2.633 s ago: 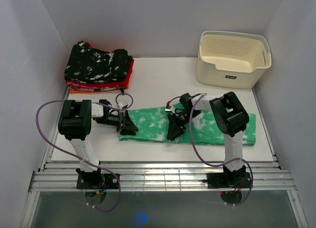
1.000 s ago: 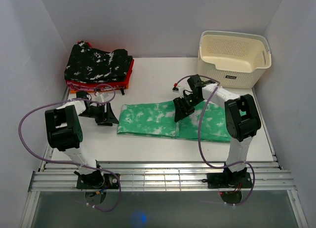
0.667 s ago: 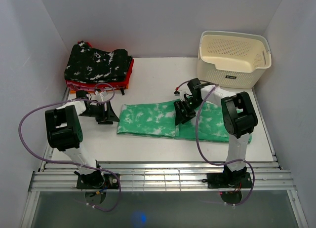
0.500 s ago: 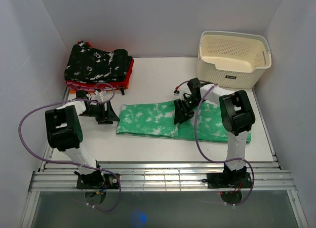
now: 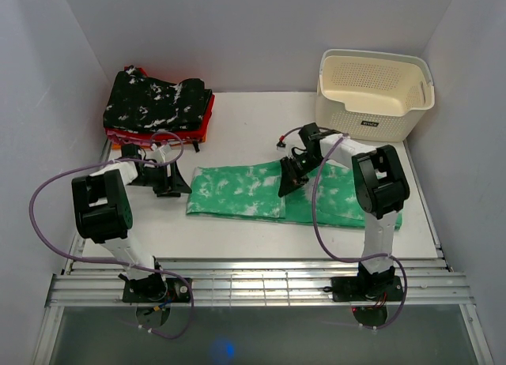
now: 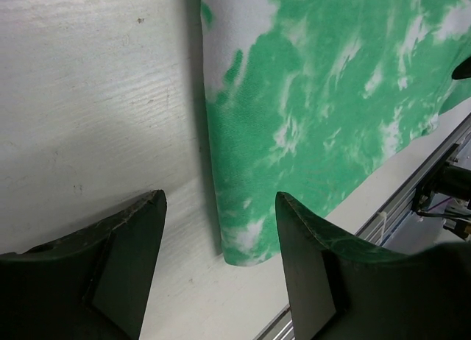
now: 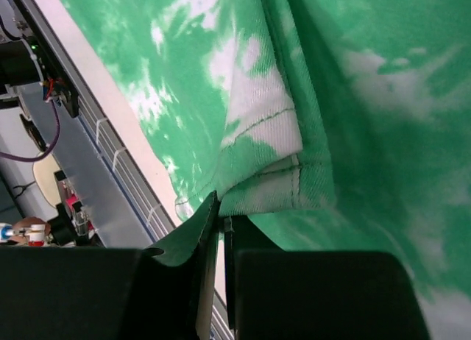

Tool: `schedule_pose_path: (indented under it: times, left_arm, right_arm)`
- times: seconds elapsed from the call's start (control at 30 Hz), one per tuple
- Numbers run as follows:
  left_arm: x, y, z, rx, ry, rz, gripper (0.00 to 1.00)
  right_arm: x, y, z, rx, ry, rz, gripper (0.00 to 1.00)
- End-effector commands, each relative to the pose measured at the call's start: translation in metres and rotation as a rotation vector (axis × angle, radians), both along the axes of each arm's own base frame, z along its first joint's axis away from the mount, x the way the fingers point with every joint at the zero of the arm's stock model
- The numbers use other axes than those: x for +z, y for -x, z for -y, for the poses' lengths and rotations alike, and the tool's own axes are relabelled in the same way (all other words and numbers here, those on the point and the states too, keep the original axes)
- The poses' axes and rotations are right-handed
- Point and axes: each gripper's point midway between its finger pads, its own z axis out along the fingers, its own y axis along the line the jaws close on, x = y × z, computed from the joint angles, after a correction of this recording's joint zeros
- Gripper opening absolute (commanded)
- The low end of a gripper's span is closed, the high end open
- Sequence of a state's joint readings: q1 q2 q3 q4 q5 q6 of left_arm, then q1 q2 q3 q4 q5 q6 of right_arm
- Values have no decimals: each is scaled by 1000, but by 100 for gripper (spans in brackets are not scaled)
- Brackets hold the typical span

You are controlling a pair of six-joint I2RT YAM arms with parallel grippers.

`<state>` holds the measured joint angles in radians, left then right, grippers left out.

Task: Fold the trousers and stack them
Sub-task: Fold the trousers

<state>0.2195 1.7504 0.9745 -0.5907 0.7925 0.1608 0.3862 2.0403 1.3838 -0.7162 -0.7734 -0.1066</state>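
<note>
White table (image 5: 253, 120), trousers (image 5: 237, 190) partly behind right arm (image 5: 378, 183) — left pincer (image 6: 221, 207) released, right pincer (image 7: 221, 211) clenched on hem (image 7: 268, 182)

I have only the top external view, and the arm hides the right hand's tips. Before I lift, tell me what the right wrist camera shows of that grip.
Observer: The right hand is shut, and its fingertips appear to pinch a stitched hem of the green tie-dye trousers.
Operator: Now report the left hand from its own wrist camera.
Observer: The left hand is open and holds nothing. The end edge of the trousers runs below the gap between its fingers, with bare table beside it.
</note>
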Motion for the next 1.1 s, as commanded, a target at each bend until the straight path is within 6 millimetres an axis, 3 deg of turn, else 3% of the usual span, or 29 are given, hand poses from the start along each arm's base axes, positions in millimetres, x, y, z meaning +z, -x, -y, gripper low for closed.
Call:
schedule_pose_path:
  times: [0.0,0.13,0.37,0.5,0.7,0.8,0.9,1.07]
  left_arm:
    - [22,-8,0,-15,-18,107,72]
    - [28,-10,-1,-19,-27,136,72]
    - [58,-12,9,-63,31,236,72]
    - [96,-7,33,-142,140,339,72]
    - [111,17,78,-276,290,324,66]
    - [82,31,88,-282,311,213,61]
    - [36,42,83,-218,325,41,57]
    - [-15,33,76,-110,292,-98,54]
  right_arm:
    - [44,-3,-2,-8,-64,91,8]
    - [48,-1,12,-39,-51,99,8]
    - [22,7,32,-45,6,55,8]
    - [-1,10,33,-44,20,15,8]
    - [-19,9,29,-41,10,-48,8]
    - [-20,9,29,-40,16,-49,8]
    - [-24,10,32,-38,36,-42,8]
    - [-28,10,34,-36,50,-45,8]
